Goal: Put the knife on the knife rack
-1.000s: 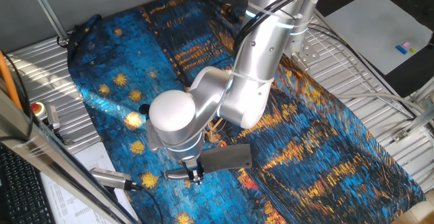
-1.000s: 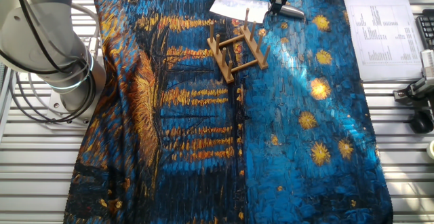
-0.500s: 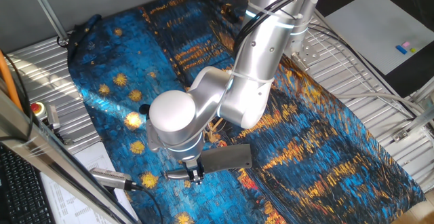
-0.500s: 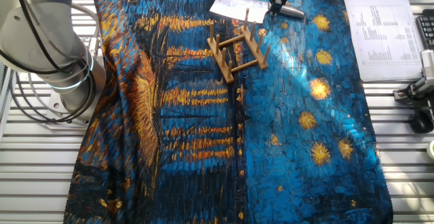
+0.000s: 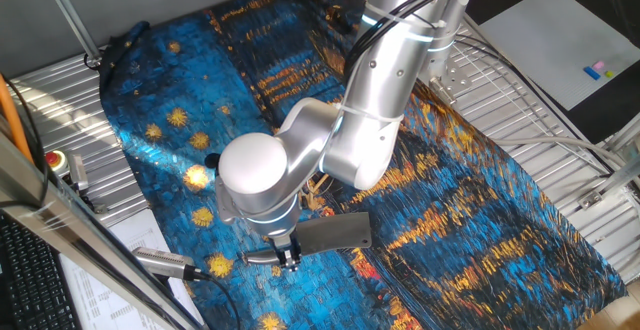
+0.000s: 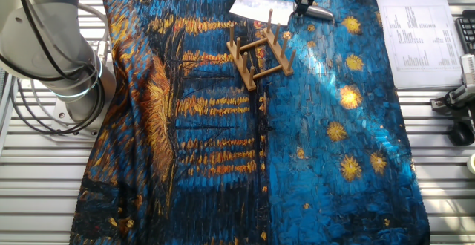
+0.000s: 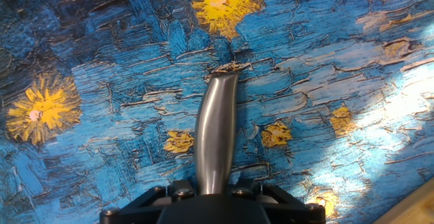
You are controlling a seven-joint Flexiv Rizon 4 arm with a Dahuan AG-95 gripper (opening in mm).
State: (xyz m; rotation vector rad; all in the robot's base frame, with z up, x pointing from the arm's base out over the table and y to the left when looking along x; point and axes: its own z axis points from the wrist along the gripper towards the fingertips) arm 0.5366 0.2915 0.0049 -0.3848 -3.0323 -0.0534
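The knife lies flat on the blue and yellow painted cloth [image 6: 223, 163], its broad grey blade [image 5: 335, 232] toward the rack and its rounded silver handle [image 5: 262, 258] pointing away. My gripper [image 5: 288, 257] stands over the knife where the handle meets the blade, its jaws closed against the handle. In the hand view the handle [image 7: 215, 132] runs out from between the black jaw blocks of the gripper [image 7: 215, 191]. In the other fixed view the gripper [image 6: 304, 6] and blade [image 6: 252, 7] sit just behind the empty wooden knife rack [image 6: 260, 52]. In one fixed view the arm hides most of the rack.
A silver cylinder with a black cable [image 5: 165, 262] lies near the cloth's edge close to the handle. Printed papers [image 6: 415, 41] lie beside the cloth. The arm's base [image 6: 56, 48] stands at the side on the slatted metal table [image 6: 44, 193].
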